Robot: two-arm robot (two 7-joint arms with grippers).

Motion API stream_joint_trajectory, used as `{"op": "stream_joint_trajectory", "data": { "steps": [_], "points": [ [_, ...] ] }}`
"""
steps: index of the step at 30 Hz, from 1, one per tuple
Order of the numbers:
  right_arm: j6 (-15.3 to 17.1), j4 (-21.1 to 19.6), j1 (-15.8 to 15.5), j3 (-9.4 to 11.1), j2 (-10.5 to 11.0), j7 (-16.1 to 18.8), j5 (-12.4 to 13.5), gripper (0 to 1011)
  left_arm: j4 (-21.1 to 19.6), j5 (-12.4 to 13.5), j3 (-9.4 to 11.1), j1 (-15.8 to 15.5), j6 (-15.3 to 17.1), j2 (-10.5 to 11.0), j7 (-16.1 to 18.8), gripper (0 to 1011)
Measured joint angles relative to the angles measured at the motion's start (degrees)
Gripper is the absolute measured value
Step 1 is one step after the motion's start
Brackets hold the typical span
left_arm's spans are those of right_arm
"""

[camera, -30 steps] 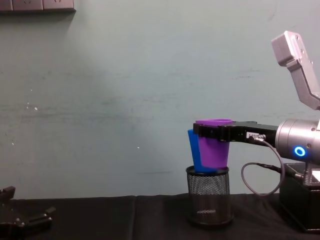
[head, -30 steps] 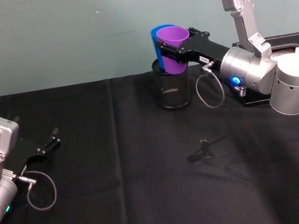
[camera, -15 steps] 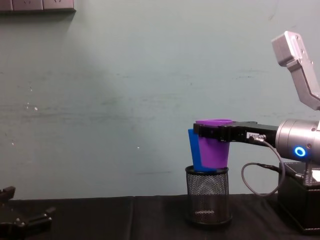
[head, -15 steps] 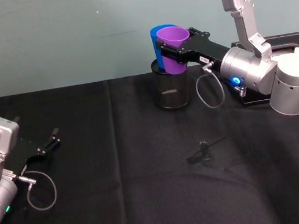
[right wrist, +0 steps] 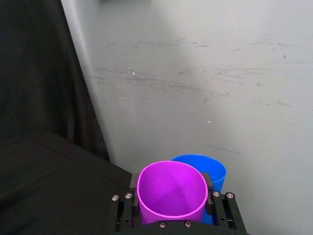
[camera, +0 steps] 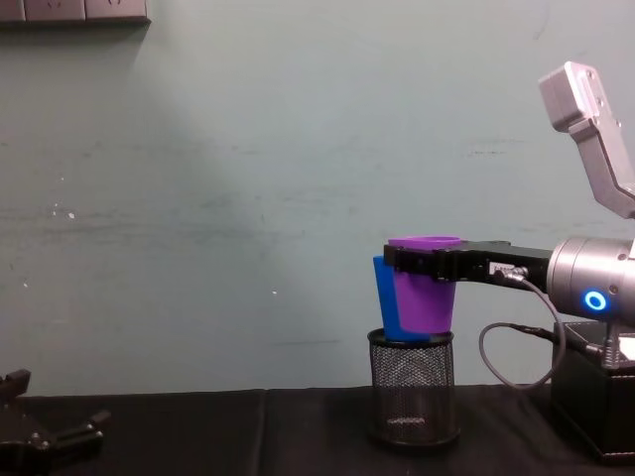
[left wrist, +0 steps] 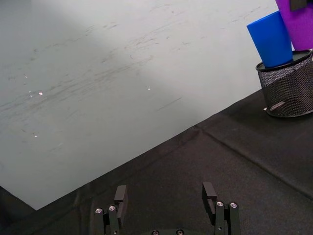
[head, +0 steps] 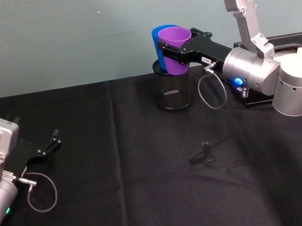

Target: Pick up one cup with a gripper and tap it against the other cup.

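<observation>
My right gripper (head: 177,51) (camera: 422,263) (right wrist: 172,201) is shut on the purple cup (head: 174,48) (camera: 425,289) (right wrist: 172,195), holding it upright in the air just above the black mesh pen holder (head: 172,85) (camera: 412,388). The blue cup (head: 157,45) (camera: 382,297) (right wrist: 213,170) (left wrist: 273,40) stands tilted in that holder, right behind the purple cup and touching or nearly touching it. My left gripper (head: 53,143) (left wrist: 166,196) rests open low over the table at the far left, holding nothing.
A black cloth (head: 125,198) covers the table. A small black clip-like piece (head: 206,151) lies in the middle right. A black box (head: 264,97) (camera: 595,397) sits at the back right under my right arm. A pale wall stands close behind.
The mesh holder with the blue cup has shifted very slightly in the chest view; the purple cup and both arms stay about where they were.
</observation>
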Motion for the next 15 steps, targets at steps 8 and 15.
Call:
{"op": "stream_joint_trajectory", "data": {
  "steps": [8, 15],
  "points": [
    [0.0, 0.0, 0.0, 0.0, 0.0, 0.0, 0.0, 730, 0.0, 0.0, 0.0, 0.0, 0.0, 0.0, 0.0, 1000],
    [0.0, 0.0, 0.0, 0.0, 0.0, 0.0, 0.0, 729, 0.0, 0.0, 0.0, 0.0, 0.0, 0.0, 0.0, 1000]
  ]
}}
